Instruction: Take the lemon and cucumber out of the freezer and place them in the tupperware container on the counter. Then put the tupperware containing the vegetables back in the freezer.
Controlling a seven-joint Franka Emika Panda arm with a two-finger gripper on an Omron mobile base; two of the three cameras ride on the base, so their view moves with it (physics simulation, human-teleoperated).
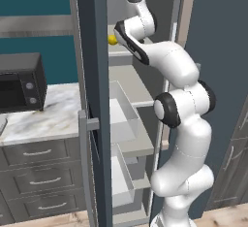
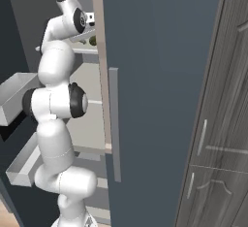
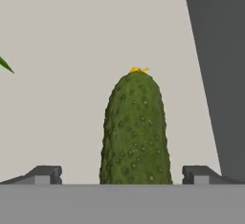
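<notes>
Going left to right: out on the counter (image 1: pixel 53 105) there's the microwave (image 1: pixel 20 81), then the open freezer (image 1: pixel 94 75) with my arm reaching into the upper shelf. One lemon (image 1: pixel 112 40) sits on that shelf, just beside my forearm in the left base view. One cucumber (image 3: pixel 136 129) lies right in front of me, pointing away, between my fingertips (image 3: pixel 48 174) in the hand view. My gripper (image 3: pixel 122 175) is spread as wide as it goes, one tip on each side of the cucumber, neither touching it as far as I can see.

Handling guess: the cucumber looks stiff and bumpy, so it should give decent grip and not squash, and it's probably light. I'd pinch it across the middle of its body, not near the tapered end with the little yellow tip, where it could squirt out.

Count so far: one lemon, one cucumber. There's a green sliver at the left edge of the hand view, maybe a leaf, hard to say.
</notes>
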